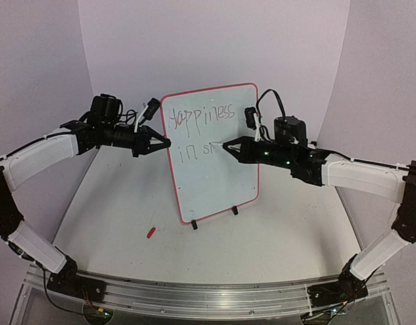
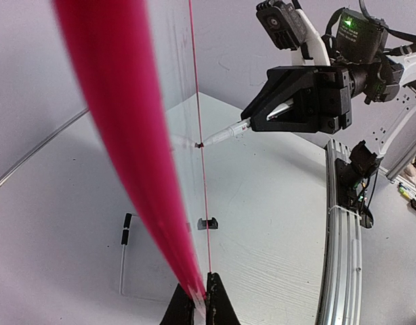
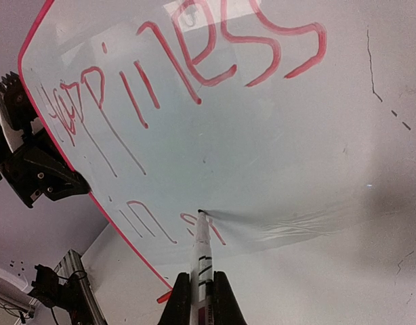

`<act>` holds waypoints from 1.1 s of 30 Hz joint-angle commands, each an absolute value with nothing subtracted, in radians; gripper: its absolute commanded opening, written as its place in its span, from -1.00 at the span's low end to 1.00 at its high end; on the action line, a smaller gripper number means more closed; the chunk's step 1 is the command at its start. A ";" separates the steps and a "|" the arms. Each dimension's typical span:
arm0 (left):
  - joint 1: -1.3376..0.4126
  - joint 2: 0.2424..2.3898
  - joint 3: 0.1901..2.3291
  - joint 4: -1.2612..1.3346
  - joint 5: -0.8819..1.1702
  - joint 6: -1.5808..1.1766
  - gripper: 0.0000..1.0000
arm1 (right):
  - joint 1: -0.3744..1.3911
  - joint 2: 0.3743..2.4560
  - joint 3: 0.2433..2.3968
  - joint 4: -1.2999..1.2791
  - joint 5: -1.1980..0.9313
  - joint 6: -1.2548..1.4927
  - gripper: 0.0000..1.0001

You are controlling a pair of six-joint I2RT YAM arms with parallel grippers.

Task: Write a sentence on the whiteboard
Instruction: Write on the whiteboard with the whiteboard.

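board: glossy white rectangular whiteboard [image 1: 215, 169], rounded corners, thin red-pink rim. Stands near-upright on black clips [image 1: 194, 224] in the middle of the pale table [image 1: 282, 237], between the two arms.
text: handwritten sentence [image 1: 198, 122] reads "Happiness" on the top line and "in s" below. First letters are reddish.
left gripper [image 2: 200, 301]: fingers pressed together on the whiteboard's left rim.
right gripper [image 3: 202, 298]: pinching a slim white marker pen [image 3: 203, 247]. Its tip touches the whiteboard at the end of the second line.
extra: small red piece [image 1: 151, 233] lies on the table, near-left of the whiteboard and apart from it.
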State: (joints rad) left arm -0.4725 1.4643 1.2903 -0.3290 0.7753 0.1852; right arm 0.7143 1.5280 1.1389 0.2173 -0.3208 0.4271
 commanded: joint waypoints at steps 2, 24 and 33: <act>-0.499 1.491 1.270 -0.513 0.744 0.254 -1.00 | 0.715 1.535 1.164 0.260 -0.274 0.423 -1.00; -0.499 1.494 1.270 -0.513 0.743 0.254 -1.00 | 0.714 1.414 1.110 0.235 -0.387 0.389 -1.00; -0.500 1.488 1.270 -0.514 0.736 0.256 -1.00 | 0.662 1.388 1.077 0.219 -0.505 0.393 -1.00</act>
